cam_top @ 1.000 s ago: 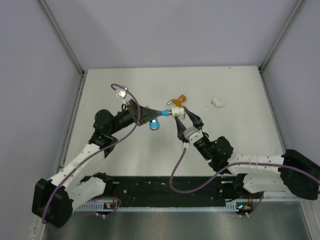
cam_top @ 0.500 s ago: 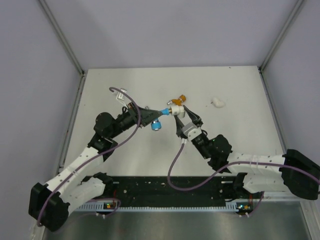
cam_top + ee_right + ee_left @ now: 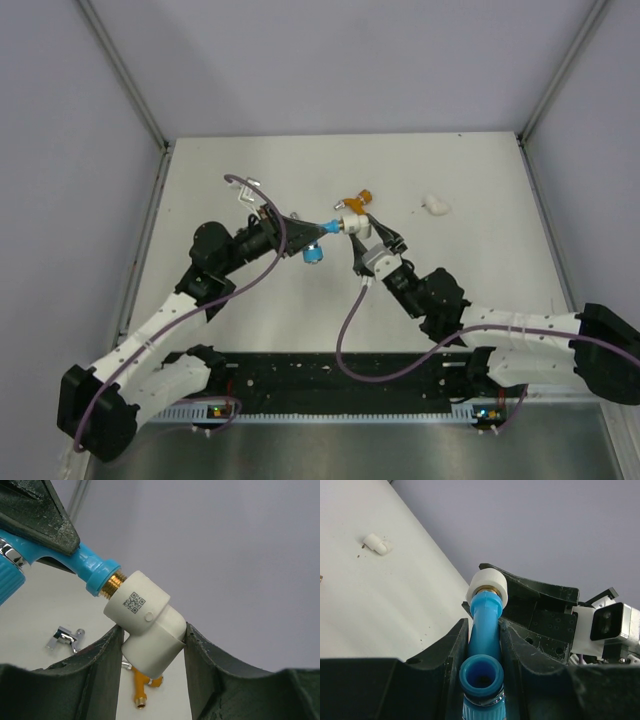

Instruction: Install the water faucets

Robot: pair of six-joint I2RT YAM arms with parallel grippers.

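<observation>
My left gripper (image 3: 308, 236) is shut on the blue faucet (image 3: 314, 250), held above the table; in the left wrist view (image 3: 484, 630) its fingers clamp the blue body (image 3: 485, 615). My right gripper (image 3: 360, 232) is shut on a white elbow fitting (image 3: 349, 222). The blue faucet's brass thread (image 3: 112, 584) sits partly inside that elbow (image 3: 145, 620), with some thread showing. The orange faucet (image 3: 358, 199) lies on the table just behind; it also shows in the right wrist view (image 3: 142, 687). The silver faucet (image 3: 64, 637) lies on the table to its left.
A second white elbow fitting (image 3: 435, 205) lies on the table at the back right, also in the left wrist view (image 3: 376, 544). Grey walls stand on three sides. The black rail (image 3: 330, 375) with the arm bases runs along the near edge.
My left wrist has rolled with the blue faucet in it, its camera swinging round. The right gripper has kept the white elbow almost still at the joint.
</observation>
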